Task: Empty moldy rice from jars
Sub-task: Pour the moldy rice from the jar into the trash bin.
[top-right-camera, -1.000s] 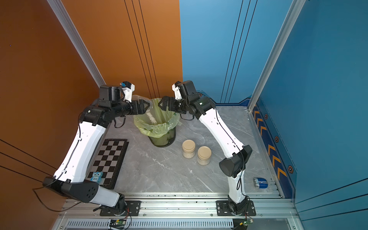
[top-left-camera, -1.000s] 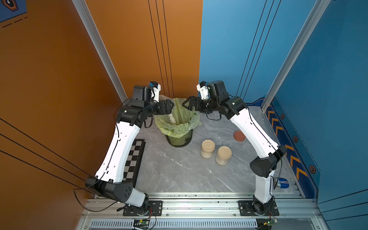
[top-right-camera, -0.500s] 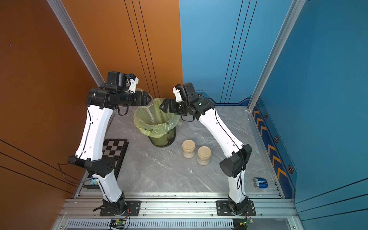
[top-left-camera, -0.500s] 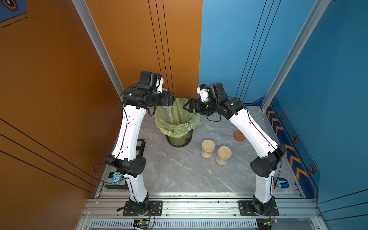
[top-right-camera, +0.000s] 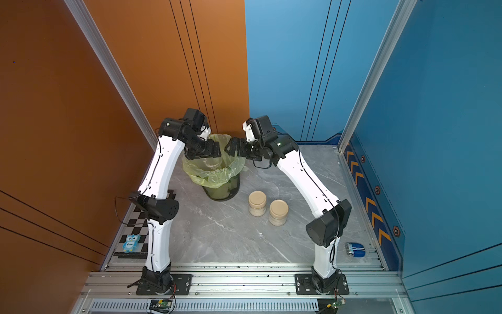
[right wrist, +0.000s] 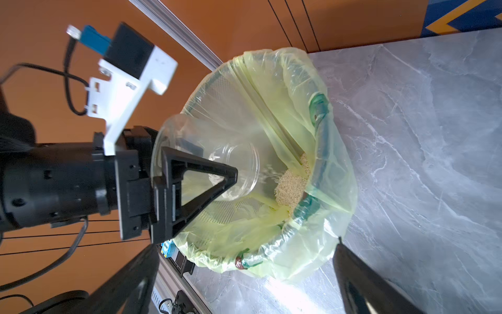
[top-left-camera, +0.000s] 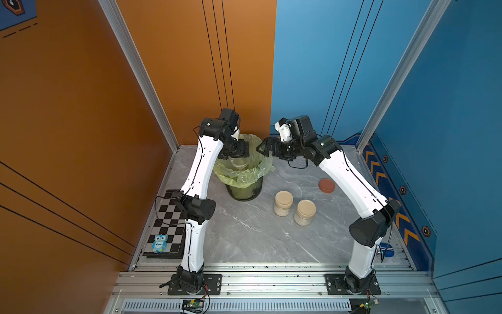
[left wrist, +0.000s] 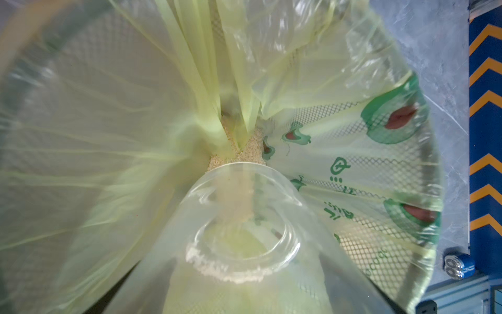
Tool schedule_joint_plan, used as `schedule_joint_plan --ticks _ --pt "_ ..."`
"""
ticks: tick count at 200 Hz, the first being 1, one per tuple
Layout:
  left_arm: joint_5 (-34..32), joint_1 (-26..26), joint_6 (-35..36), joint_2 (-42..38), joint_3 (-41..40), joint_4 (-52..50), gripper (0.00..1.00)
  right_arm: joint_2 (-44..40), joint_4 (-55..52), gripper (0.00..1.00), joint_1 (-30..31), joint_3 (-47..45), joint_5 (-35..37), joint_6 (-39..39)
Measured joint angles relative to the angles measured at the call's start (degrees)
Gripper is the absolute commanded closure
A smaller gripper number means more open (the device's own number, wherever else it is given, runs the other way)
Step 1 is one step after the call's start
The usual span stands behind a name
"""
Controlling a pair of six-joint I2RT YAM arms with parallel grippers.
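The left tool (top-left-camera: 240,157) is clenching an open jar (left wrist: 244,217), tipping it over the bag-lined bin (top-left-camera: 244,191), where its moldy rice (right wrist: 290,187) is lying. Two lidded jars (top-left-camera: 283,202) are waiting, apparently unemptied, at the bin's four o'clock on the worktop (top-left-camera: 244,239). The right tool (top-left-camera: 263,148) is hanging released.

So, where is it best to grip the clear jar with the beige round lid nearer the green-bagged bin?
Probably the round wall of that beige-lidded clear jar, below the lid, coming from the side of the green-bagged bin: it stands upright, and the second beige-lidded jar crowds the opposite side.
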Motion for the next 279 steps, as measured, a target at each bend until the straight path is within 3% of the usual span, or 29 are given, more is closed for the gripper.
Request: schedule_joint_plan --ticks 48,102,133,162,181,205,227,247,262,279 --pt "12.4 5.2 -6.5 -0.2 5.0 -0.2 1.0 -0.2 0.3 0.0 -0.7 0.0 -1.1 0.6" --pt "29.8 12.2 -16.9 -0.6 3.2 6.0 1.0 -0.2 0.3 0.0 -1.4 0.2 -2.2 1.9" --pt "34.4 13.2 -19.1 -0.6 2.7 7.5 1.0 -0.2 0.4 0.0 -1.4 0.9 -2.5 2.6" --pt "34.5 13.2 -18.9 -0.9 2.0 8.0 1.0 -0.2 0.4 0.0 -1.4 0.9 -2.4 2.8" --pt "31.4 12.7 -17.3 -2.4 0.0 8.3 1.0 -0.2 0.3 0.0 -1.4 0.9 -2.4 2.8" --pt "22.7 10.7 -13.4 -4.8 -1.5 8.3 1.0 -0.2 0.3 0.0 -1.4 0.9 -2.4 2.8" --pt "6.4 4.7 -7.0 -7.3 -1.6 8.4 1.0 -0.2 0.3 0.0 -2.0 0.9 -2.4 2.8" --pt "-10.8 -4.5 0.2 -8.9 -1.8 9.0 1.0 -0.6 0.3 0.0 -3.2 -0.1 -2.6 2.8" --pt "-18.0 -9.9 3.3 -8.9 -1.5 9.9 1.0 -1.2 0.3 0.0 -4.4 -1.1 -2.7 3.0" --pt "-24.0 -12.4 5.9 -8.4 -1.2 10.8 1.0 -1.6 0.2 0.0 -5.7 -1.9 -2.9 3.1"
